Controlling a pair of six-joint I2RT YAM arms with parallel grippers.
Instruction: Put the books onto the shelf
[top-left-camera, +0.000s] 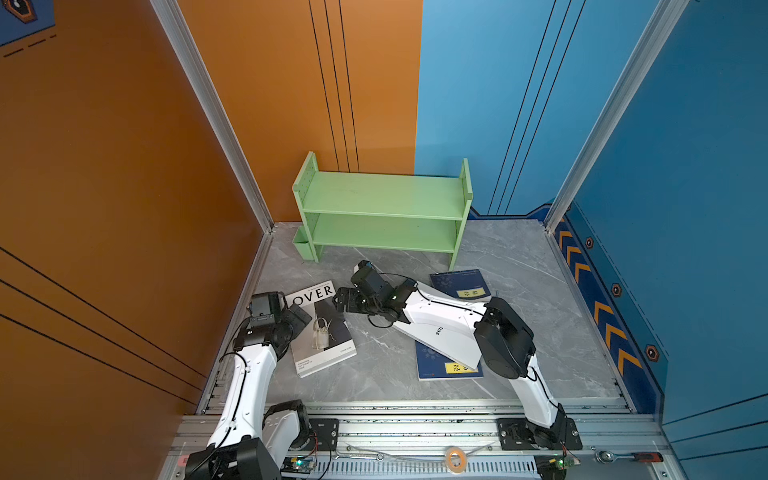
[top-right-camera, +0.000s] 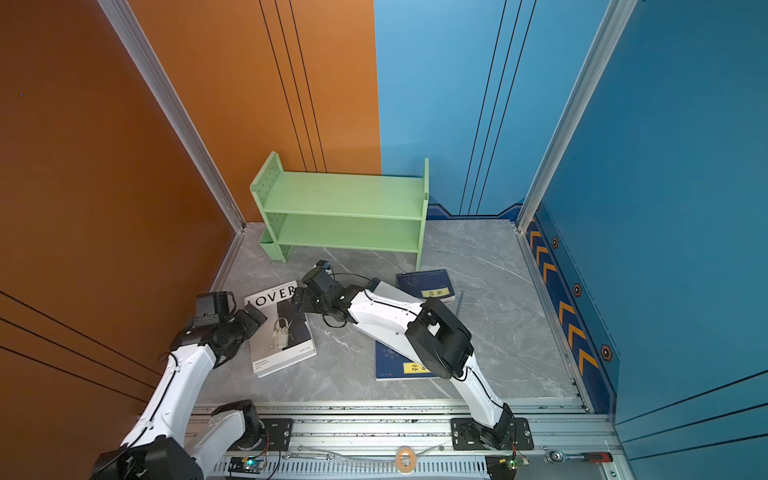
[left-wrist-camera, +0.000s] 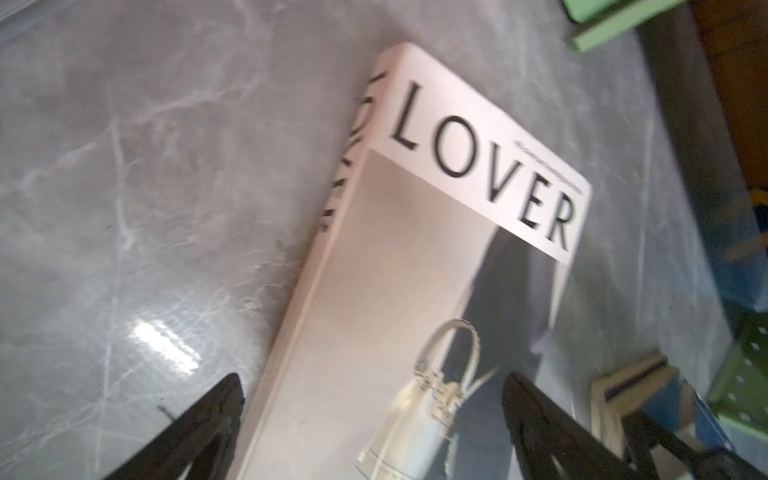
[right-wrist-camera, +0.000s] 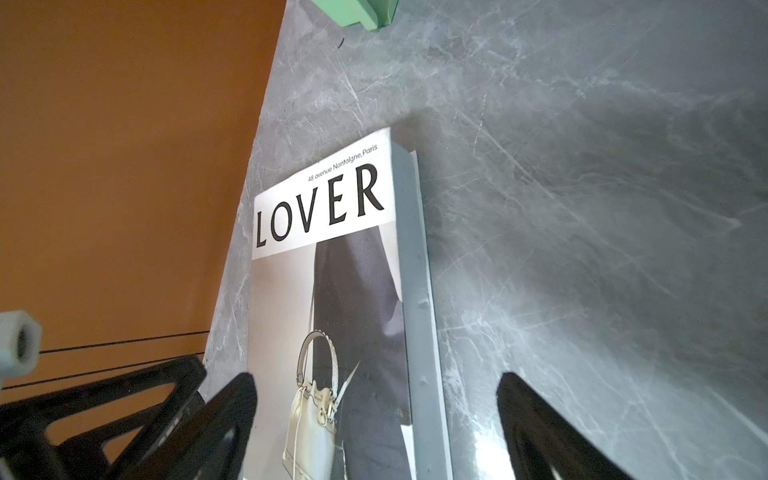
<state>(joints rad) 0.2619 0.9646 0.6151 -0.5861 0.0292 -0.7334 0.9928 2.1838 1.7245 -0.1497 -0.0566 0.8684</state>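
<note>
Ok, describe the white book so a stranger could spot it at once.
Find the green shelf at the back of the marble table. In front of its left end, the white book lies flat. Unlike the far blue book and near blue book, its cover reads LOVER above a pale handbag.

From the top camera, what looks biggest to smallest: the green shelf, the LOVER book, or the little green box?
1. green shelf, biggest even though it is farthest away
2. LOVER book
3. little green box, clearly smallest
</note>
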